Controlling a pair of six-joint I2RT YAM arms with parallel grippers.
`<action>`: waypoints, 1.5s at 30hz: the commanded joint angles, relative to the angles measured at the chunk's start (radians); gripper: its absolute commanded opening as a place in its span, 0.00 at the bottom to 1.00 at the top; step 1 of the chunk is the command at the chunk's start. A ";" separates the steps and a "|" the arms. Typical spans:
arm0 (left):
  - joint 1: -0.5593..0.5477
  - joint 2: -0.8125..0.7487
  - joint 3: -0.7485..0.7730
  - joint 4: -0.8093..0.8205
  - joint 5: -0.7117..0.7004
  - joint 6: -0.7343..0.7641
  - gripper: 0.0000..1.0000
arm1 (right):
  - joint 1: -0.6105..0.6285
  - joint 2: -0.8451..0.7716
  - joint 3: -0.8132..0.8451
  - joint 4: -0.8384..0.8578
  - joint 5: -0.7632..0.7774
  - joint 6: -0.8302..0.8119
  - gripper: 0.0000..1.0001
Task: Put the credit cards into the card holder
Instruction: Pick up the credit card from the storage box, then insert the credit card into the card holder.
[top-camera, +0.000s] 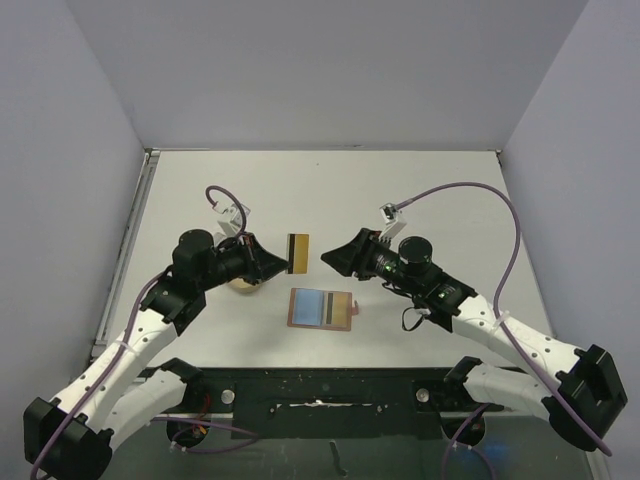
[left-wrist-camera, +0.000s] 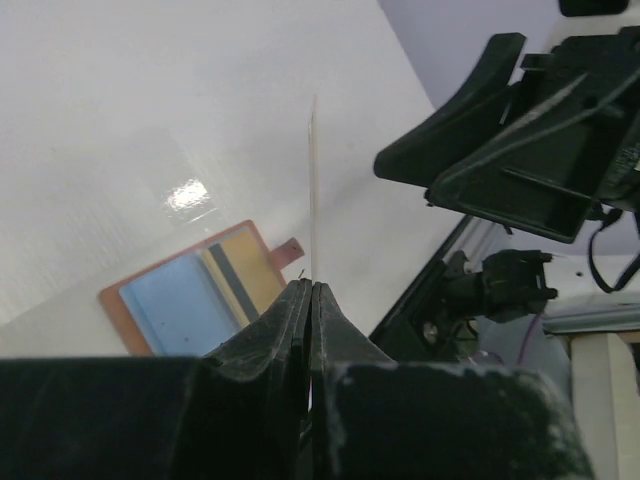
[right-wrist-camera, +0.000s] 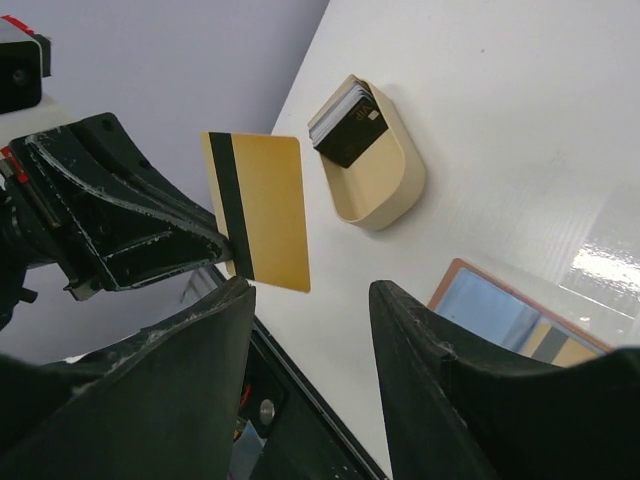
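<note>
Card holder (top-camera: 349, 310), reddish-brown, lies open and flat on the middle of the worktop (top-camera: 420, 200), with a light blue card (left-wrist-camera: 175, 305) and a gold striped card (left-wrist-camera: 250, 280) side by side in it. The pale tan case (right-wrist-camera: 395, 185) near the left hand (left-wrist-camera: 310, 295) holds a small stack of cards (right-wrist-camera: 345, 125). That left hand is clamped on a gold credit card (right-wrist-camera: 262, 210) with a dark stripe, upright above the worktop, and the right hand (top-camera: 330, 258) faces it, its jaws apart.
</note>
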 joint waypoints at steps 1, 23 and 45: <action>0.005 -0.031 -0.021 0.234 0.176 -0.167 0.00 | -0.004 0.028 0.034 0.135 -0.063 0.024 0.50; 0.005 -0.002 -0.150 0.374 0.249 -0.299 0.04 | -0.004 0.068 -0.001 0.304 -0.160 0.051 0.00; -0.003 0.063 -0.106 -0.051 -0.139 -0.088 0.34 | -0.020 0.143 -0.064 0.011 -0.004 0.018 0.00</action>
